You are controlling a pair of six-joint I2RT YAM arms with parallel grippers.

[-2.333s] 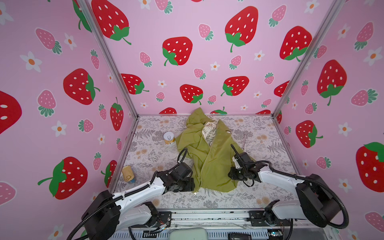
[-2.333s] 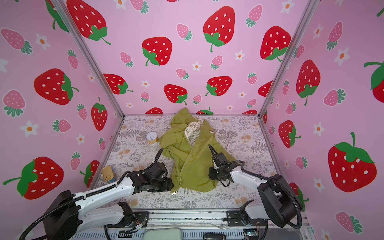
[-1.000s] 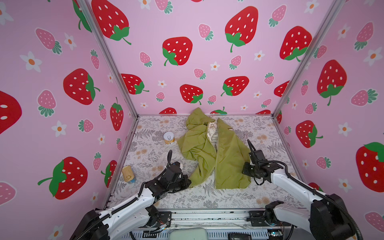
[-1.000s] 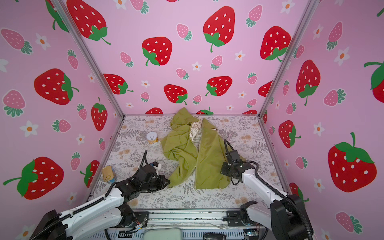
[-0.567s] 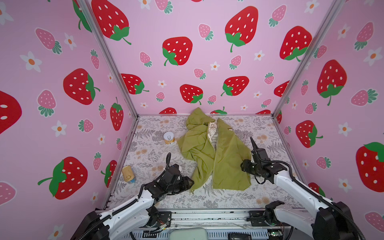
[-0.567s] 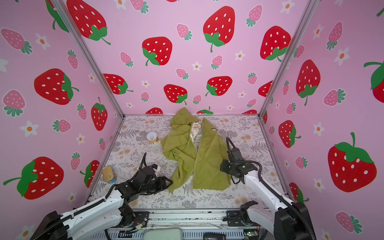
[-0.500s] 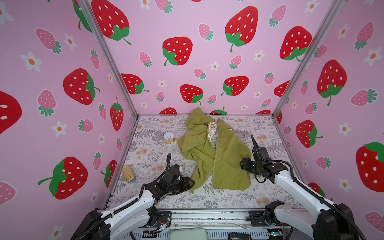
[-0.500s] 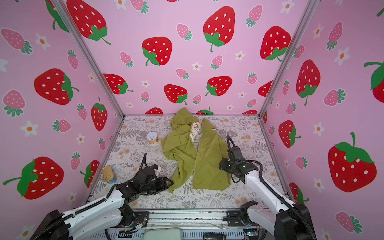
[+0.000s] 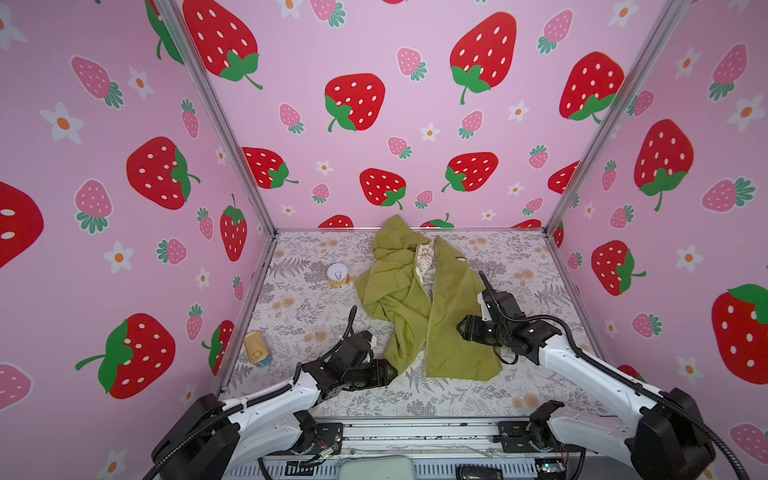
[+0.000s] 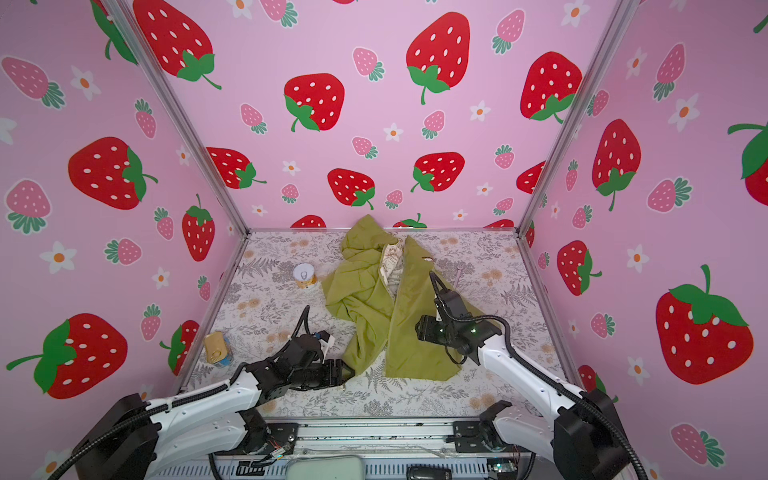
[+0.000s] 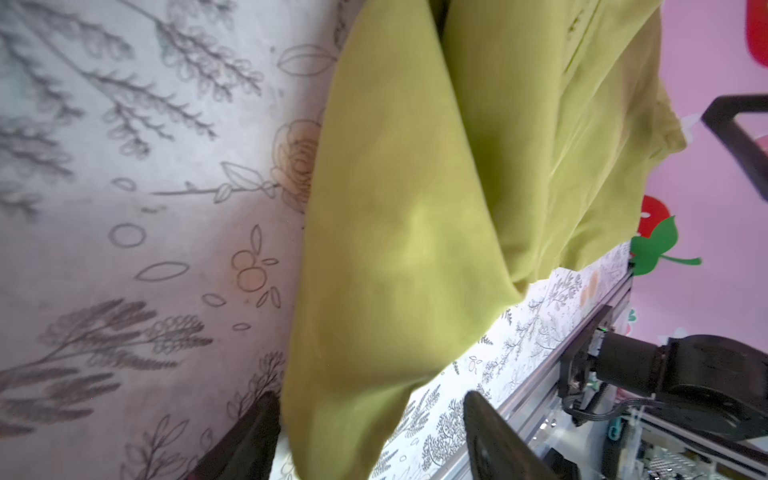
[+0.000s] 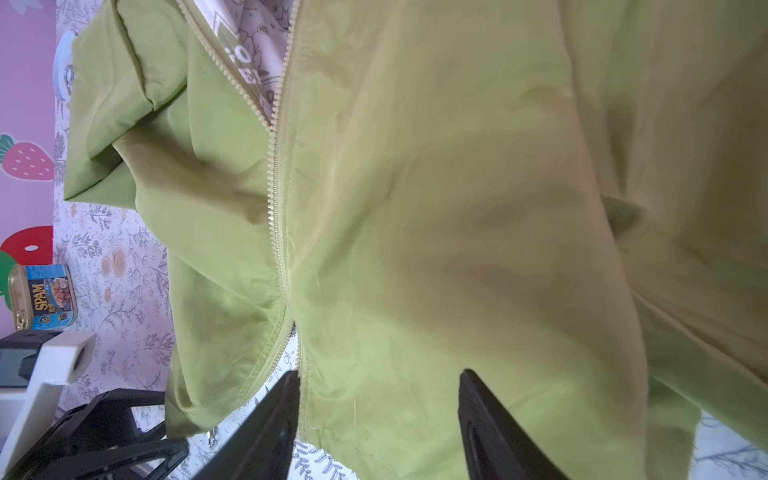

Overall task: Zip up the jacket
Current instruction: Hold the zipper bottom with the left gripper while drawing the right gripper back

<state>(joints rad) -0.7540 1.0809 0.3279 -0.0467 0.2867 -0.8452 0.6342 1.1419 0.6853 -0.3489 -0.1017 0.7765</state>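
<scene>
Top views: left tool (image 9: 390, 372), right tool (image 9: 461, 328) reach low, parted, at jacket (image 9: 446, 291).

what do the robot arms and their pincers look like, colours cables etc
The left arm and right arm have glossy white shells with black joints and bases. Black cables loop along each, ribbed near the bases. The left pincer and right pincer are black, with flat tapered fingers. No markings are legible.
</scene>
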